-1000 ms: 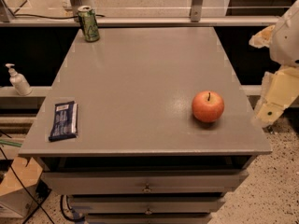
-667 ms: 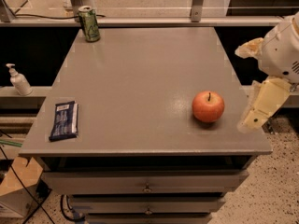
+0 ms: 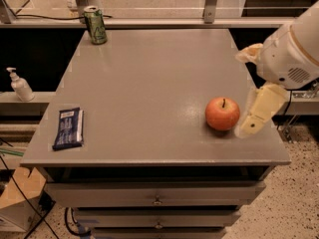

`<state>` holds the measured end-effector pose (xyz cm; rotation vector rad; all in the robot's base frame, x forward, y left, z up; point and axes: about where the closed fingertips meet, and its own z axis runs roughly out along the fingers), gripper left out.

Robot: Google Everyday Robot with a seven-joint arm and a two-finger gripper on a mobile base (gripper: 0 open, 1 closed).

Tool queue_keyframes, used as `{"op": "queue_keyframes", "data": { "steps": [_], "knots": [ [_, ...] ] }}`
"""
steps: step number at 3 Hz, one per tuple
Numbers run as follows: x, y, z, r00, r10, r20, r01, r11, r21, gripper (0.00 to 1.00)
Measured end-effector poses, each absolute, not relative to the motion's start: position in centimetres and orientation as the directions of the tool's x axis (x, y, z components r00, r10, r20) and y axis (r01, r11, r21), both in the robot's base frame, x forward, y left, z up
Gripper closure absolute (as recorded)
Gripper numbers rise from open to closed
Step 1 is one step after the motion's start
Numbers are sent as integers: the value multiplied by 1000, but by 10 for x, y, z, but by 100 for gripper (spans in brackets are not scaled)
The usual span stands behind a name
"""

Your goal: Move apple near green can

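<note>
The orange-red apple (image 3: pixel 223 113) sits on the grey table (image 3: pixel 149 83) near its right front corner. The green can (image 3: pixel 95 25) stands upright at the far left corner of the table. My gripper (image 3: pixel 244 92) is at the table's right edge, just right of the apple, open and empty. One pale finger (image 3: pixel 256 112) reaches down beside the apple, and the other finger (image 3: pixel 248 53) is farther back. I cannot tell whether the near finger touches the apple.
A dark blue snack packet (image 3: pixel 68 128) lies near the table's left front edge. A white pump bottle (image 3: pixel 20 85) stands on a lower shelf to the left. Drawers (image 3: pixel 157 198) are below the table top. Metal posts (image 3: pixel 211 3) stand behind the table.
My gripper has moved left and in from the right side, and its near finger is now close beside the apple. The apple and can have not moved.
</note>
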<state>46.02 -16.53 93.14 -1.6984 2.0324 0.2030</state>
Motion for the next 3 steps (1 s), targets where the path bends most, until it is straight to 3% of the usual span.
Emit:
{"op": "queue_keyframes", "data": {
  "steps": [3],
  "knots": [
    [498, -163, 867, -192, -792, -579, -948, 303, -99, 0]
  ]
}}
